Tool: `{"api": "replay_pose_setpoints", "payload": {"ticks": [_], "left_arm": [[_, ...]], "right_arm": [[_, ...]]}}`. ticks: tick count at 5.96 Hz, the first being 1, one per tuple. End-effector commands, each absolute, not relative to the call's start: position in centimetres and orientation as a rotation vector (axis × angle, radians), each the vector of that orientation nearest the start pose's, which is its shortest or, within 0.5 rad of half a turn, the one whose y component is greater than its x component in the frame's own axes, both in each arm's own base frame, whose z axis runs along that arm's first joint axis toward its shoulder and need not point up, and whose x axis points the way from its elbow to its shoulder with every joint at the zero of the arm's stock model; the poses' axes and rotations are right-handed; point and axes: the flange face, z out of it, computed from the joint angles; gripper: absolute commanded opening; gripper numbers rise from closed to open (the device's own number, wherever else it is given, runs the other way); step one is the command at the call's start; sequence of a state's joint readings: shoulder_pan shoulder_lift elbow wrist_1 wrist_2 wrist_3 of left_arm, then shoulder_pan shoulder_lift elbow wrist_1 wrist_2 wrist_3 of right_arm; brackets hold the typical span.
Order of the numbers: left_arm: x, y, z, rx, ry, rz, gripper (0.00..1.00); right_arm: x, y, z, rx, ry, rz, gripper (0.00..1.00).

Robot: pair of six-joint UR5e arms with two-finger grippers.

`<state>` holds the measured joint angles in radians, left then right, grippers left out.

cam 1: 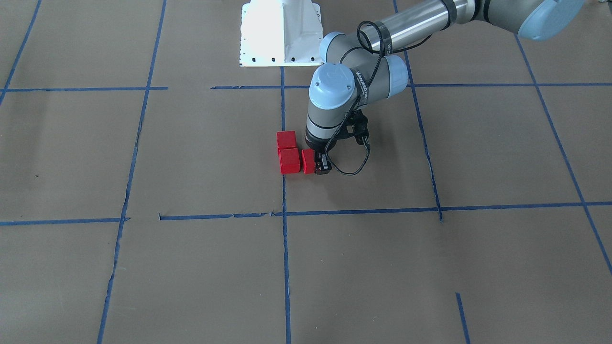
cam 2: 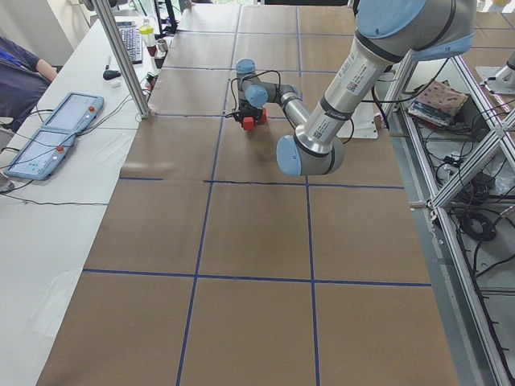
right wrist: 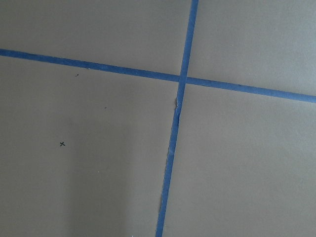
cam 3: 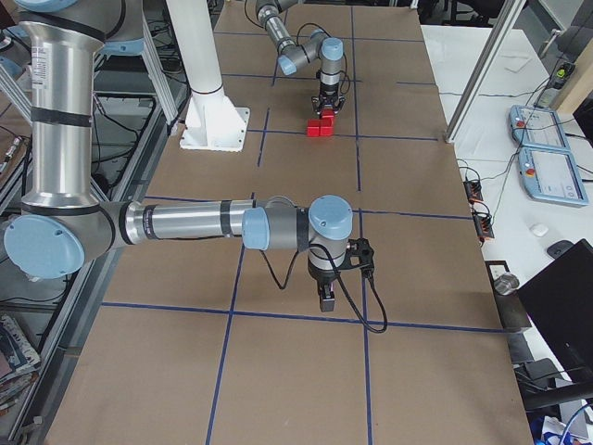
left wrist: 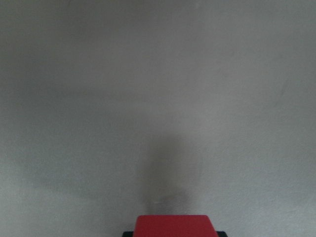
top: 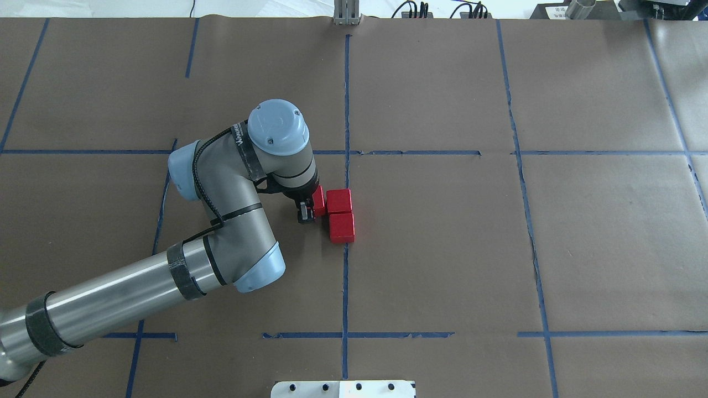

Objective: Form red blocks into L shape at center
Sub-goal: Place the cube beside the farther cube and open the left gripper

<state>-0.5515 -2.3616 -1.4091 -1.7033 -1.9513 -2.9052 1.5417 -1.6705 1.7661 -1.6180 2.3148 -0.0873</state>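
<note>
Three red blocks lie together by the central blue tape line. Two stand in a column [top: 339,200] [top: 342,228], also in the front view [cam 1: 289,160] [cam 1: 286,139]. The third red block [top: 318,200] [cam 1: 308,161] is held just short of the column's side, nearly making an L. My left gripper [top: 311,209] [cam 1: 316,165] points straight down and is shut on this third block, which fills the bottom edge of the left wrist view [left wrist: 173,225]. My right gripper [cam 3: 326,298] shows only in the exterior right view, hanging over bare paper, and I cannot tell its state.
Brown paper with a blue tape grid [top: 346,276] covers the table. The white robot base [cam 1: 281,33] stands behind the blocks. The right wrist view shows a tape crossing [right wrist: 180,81]. Operator pendants [cam 3: 542,162] lie on a side table.
</note>
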Motion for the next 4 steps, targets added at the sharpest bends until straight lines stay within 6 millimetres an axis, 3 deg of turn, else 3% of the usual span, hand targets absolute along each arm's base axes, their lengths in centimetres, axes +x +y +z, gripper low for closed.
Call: {"api": "replay_pose_setpoints", "payload": {"ticks": [1, 4], "left_arm": [[59.97, -47.11, 22.45, -0.701, 0.633, -1.608, 0.20], [59.95, -47.14, 22.55, -0.695, 0.636, -1.607, 0.29]], "right_arm": [[5.27, -45.29, 61.66, 0.067, -0.743, -0.129, 1.00], [5.28, -45.22, 61.82, 0.065, -0.741, -0.131, 1.00]]}}
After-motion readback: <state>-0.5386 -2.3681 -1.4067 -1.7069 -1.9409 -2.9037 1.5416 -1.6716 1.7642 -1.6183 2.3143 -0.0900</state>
